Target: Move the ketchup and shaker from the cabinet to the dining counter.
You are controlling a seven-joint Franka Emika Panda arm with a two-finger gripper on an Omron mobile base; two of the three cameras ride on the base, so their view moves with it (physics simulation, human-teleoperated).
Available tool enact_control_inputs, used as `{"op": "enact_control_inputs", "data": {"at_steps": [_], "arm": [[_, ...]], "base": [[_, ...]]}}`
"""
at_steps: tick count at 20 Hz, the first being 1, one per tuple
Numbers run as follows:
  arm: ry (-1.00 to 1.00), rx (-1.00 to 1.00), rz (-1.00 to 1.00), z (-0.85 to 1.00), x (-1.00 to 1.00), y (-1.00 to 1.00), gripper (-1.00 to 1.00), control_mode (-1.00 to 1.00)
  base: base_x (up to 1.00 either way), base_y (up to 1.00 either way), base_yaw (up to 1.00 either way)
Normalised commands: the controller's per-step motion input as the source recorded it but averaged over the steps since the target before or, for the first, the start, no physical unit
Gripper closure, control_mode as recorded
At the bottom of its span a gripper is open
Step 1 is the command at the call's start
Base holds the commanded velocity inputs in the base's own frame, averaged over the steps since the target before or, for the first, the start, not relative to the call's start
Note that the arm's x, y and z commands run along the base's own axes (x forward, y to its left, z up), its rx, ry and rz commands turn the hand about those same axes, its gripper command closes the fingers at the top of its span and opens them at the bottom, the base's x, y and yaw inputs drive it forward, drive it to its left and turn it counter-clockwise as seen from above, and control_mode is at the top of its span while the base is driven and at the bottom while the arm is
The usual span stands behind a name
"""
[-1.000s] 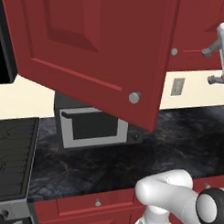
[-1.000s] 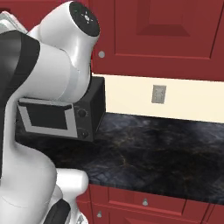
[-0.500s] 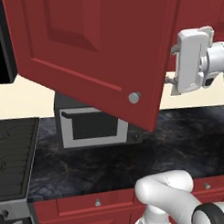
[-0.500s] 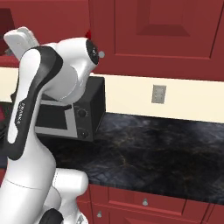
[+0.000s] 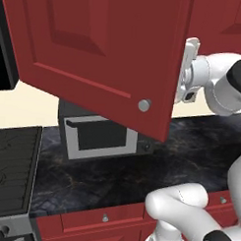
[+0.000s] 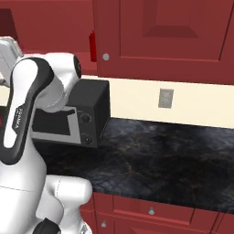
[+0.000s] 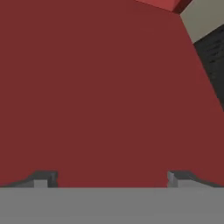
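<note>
Since arm swung left, tool [image 7: 112, 177] wide open, empty, behind open cabinet [image 5: 102, 58] door, ketchup [image 6: 93, 46] on shelf.

Domestic kitchen: red wall cabinet [image 5: 95, 57], black marbled counter [image 6: 160, 155] (microwave [image 5: 100, 136] centre-left), stove grate [image 5: 12, 168] lower left.

Even, flat rendered light; soft pixelated edges, faint shadows.

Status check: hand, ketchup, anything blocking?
Hand open, empty, facing the inside of the open cabinet door. Ketchup a red sliver behind the shut door's edge, ungrabbed. Microwave on counter below.
</note>
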Motion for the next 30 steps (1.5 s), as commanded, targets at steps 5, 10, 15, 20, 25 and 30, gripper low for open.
{"op": "enact_control_inputs", "data": {"at_steps": [5, 10, 15, 20, 25, 30], "arm": [[-0.01, 0.06, 0.18, 0.00, -0.65, 0.68, -1.00, -1.00], [-0.01, 0.03, 0.18, 0.00, -0.74, 0.82, -1.00, -1.00], [0.00, 0.00, 0.14, 0.00, -0.39, 1.00, -1.00, -1.00], [0.00, 0.00, 0.04, 0.02, -0.12, 0.86, -1.00, -1.00], [-0.03, -0.05, -0.12, 0.05, -0.01, -0.34, -1.00, -1.00], [-0.05, -0.18, -0.22, 0.05, 0.00, -0.95, -1.00, -1.00]], "base": [[0.00, 0.00, 0.00], [0.00, 0.00, 0.00], [0.00, 0.00, 0.00], [0.00, 0.00, 0.00], [0.00, 0.00, 0.00], [0.00, 0.00, 0.00]]}}
